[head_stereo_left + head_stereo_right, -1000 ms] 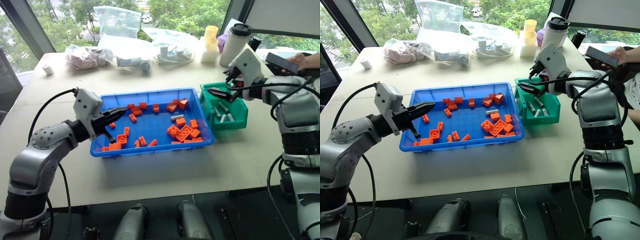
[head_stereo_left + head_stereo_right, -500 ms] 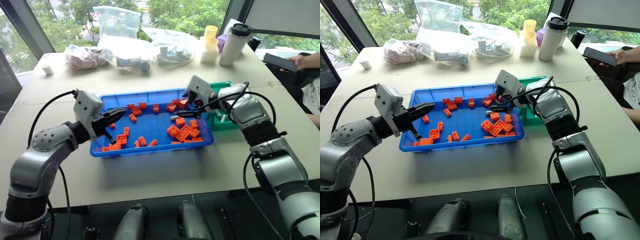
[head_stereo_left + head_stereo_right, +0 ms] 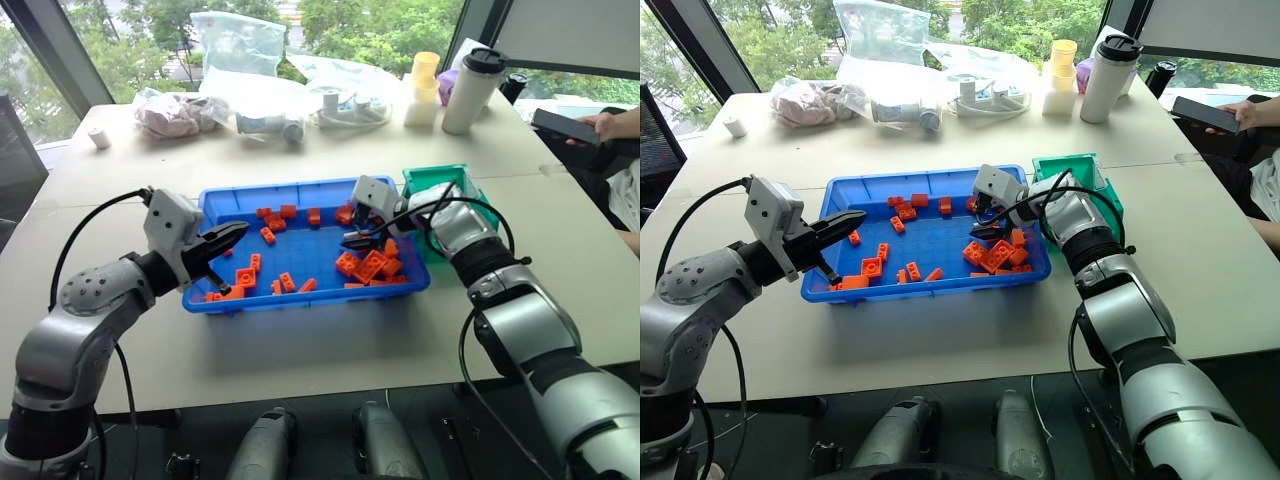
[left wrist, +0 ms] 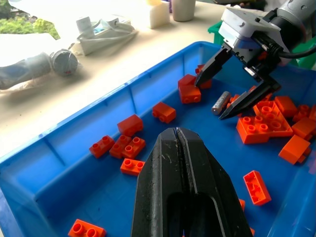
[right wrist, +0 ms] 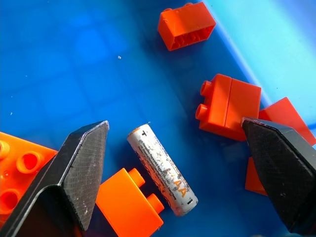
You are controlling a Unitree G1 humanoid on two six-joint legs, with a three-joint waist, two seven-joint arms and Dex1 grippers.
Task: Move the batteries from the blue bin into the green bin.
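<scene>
green bin (image 3: 432,180) half hidden behind the right tool (image 4: 229,92).

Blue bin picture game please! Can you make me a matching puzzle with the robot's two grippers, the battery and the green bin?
Things:
1. left gripper
2. right gripper
3. battery
4. green bin

States or places:
A. lying in the blue bin among orange bricks
B. fingers shut
C. fingers wide open over the battery
D. beside the blue bin, on the robot's right

Pairs: 1-B, 2-C, 3-A, 4-D
</scene>
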